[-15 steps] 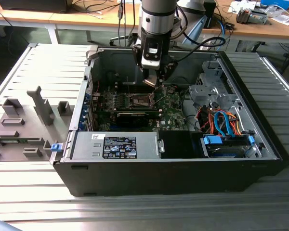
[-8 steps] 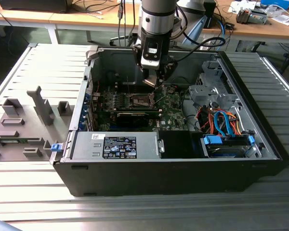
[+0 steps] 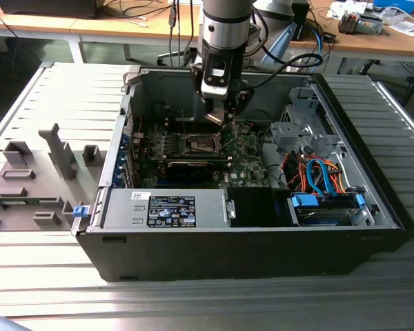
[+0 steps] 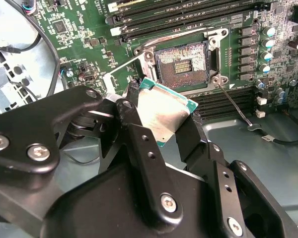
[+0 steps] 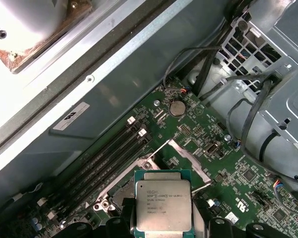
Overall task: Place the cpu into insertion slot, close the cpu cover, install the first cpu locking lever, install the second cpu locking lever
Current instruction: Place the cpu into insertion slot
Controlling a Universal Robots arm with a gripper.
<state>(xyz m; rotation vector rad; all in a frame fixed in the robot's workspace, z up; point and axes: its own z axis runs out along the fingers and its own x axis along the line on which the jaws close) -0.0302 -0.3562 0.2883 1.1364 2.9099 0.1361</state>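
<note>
Fingers [image 4: 139, 136] are clamped on the cpu [image 4: 165, 113], 1 finger each side, chip tilted w/ its silver top showing. The cpu hangs over the green board [image 4: 84, 44], near the slot [image 4: 183, 62] but not yet in it. The slot's dark middle is uncovered. A thin lever [image 4: 233, 106] sticks out from 1 slot corner. In the first wrist view the cover [image 5: 188, 158] looks swung open just past the chip. In the exterior view the arm [image 3: 224, 41] reaches down into the open pc case [image 3: 262, 234], which sits on the desk [image 3: 55, 289].
</note>
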